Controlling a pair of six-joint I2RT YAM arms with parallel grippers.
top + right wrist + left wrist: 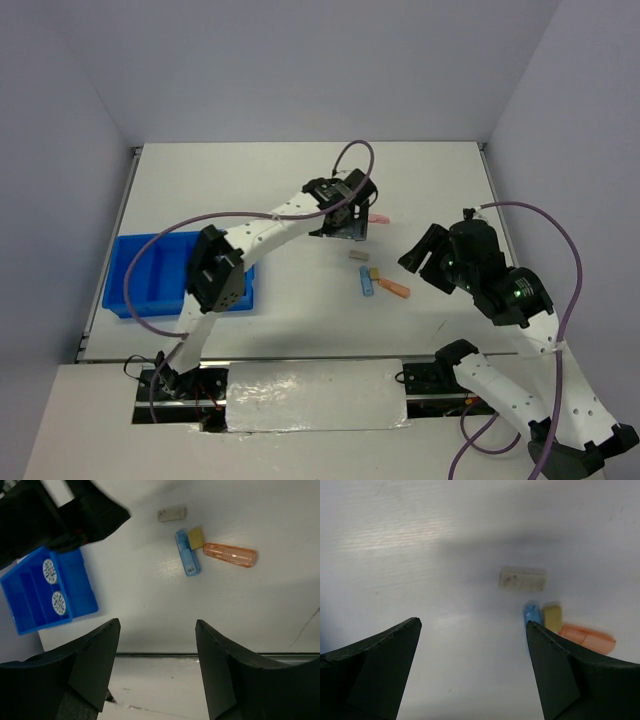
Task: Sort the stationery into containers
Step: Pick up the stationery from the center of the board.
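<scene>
My left gripper (345,228) hovers open over the middle of the table; its wrist view shows bare table between the jaws (472,622). Just ahead of it lie a grey block (522,579), a blue stick (532,613), a tan block (552,617) and an orange stick (587,637). A pink stick (378,217) pokes out beside the left gripper. My right gripper (422,262) hangs open and empty (157,622) to the right of the cluster. The blue tray (150,270) sits at the left, with two round white patterns on its wall.
The left arm's elbow (215,270) hangs over the tray's right side. Purple cables loop above both arms. A foil-covered strip (315,400) lies along the near table edge. Grey walls enclose the table on three sides.
</scene>
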